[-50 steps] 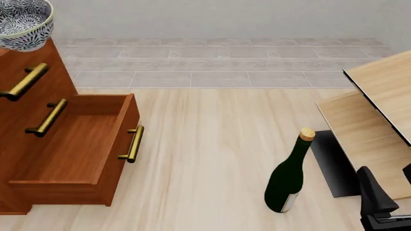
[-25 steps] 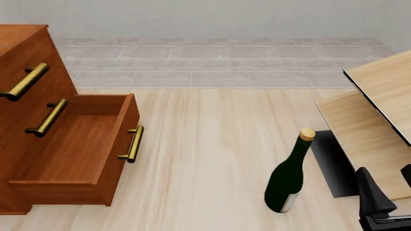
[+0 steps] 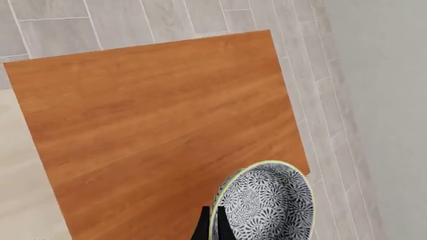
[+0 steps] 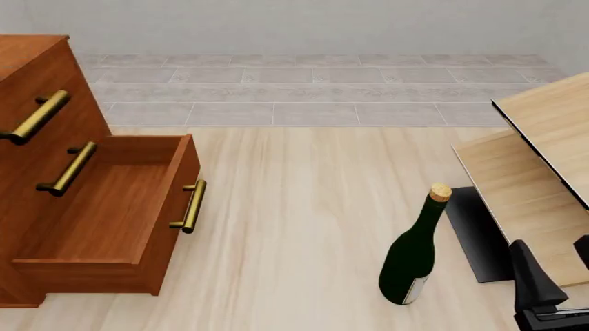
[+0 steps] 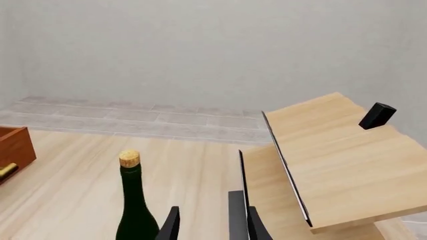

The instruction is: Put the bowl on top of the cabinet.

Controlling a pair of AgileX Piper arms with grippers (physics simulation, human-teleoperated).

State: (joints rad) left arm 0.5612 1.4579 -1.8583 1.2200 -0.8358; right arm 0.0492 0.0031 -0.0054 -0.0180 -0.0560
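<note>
Left wrist view shows the small round white ceramic bowl with blue-grey floral pattern (image 3: 267,202), tilted on its side with its opening turned sideways, held by its rim in the left end effector (image 3: 212,227) over the flat top of the reddish-brown wooden cabinet (image 3: 153,125). Its one open drawer (image 4: 115,207) holds nothing. One dark green corked wine bottle (image 4: 414,252) stands upright on the desk (image 4: 294,207). Right end effector (image 5: 203,222) is slightly parted, gripping nothing.

**Left arm up high, right arm low at the table edge**

The left gripper (image 3: 212,225) pinches the bowl (image 3: 267,202) by its rim above the cabinet (image 3: 153,125). The right gripper (image 5: 203,222) hangs low, fingers slightly apart, holding nothing.
</note>
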